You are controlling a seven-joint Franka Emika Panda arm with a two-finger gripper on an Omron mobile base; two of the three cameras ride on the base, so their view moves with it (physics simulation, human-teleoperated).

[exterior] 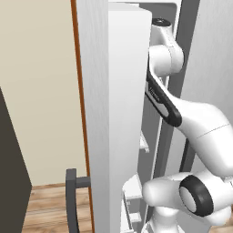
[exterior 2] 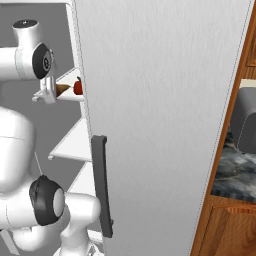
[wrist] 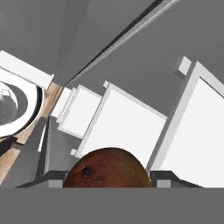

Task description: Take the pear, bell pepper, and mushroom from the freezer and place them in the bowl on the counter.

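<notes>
Jaws are clamped on a brown, russet-skinned round thing, which I'd guess is the pear; in the hand view it sits right between the fingertips of the gripper, above the white shelves of the freezer. Looks firm and a bit waxy, light enough, probably bruises if squeezed hard, so holding it across the fat middle seems smart. Red bell pepper is up on a shelf in the right base view. Glossy and hollow, I'd grab its widest part.
</notes>
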